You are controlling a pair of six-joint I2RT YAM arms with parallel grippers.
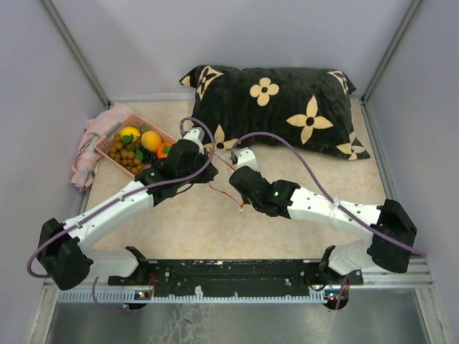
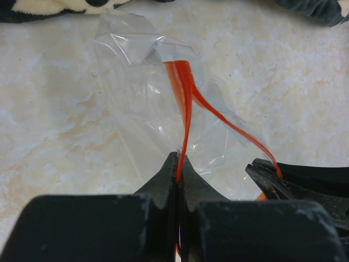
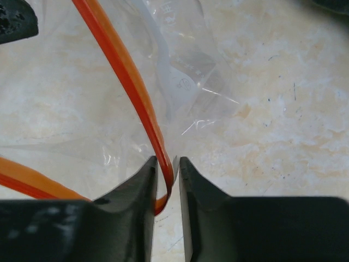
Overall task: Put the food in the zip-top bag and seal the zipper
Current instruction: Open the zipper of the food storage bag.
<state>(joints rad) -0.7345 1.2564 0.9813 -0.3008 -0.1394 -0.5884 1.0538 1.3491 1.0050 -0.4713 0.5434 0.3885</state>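
The zip-top bag (image 2: 136,93) hangs clear and crumpled above the table between the two grippers, its mouth pulled apart. My left gripper (image 2: 179,158) is shut on one side of the red-orange zipper (image 2: 185,93). My right gripper (image 3: 166,162) stands slightly open, with the zipper's other side (image 3: 125,76) running loosely between its jaws and a gap showing beside it. In the top view both grippers (image 1: 192,147) (image 1: 244,159) meet in front of the pillow. The food (image 1: 136,143), yellow and orange balls with a cluster of small brown ones, sits in the pink basket (image 1: 107,149) at the left.
A black pillow with cream flowers (image 1: 287,107) lies across the back of the table. A pink cloth (image 1: 90,154) lies bunched left of the basket. Grey walls close in the sides and back. A purple cable (image 1: 287,147) loops over each arm.
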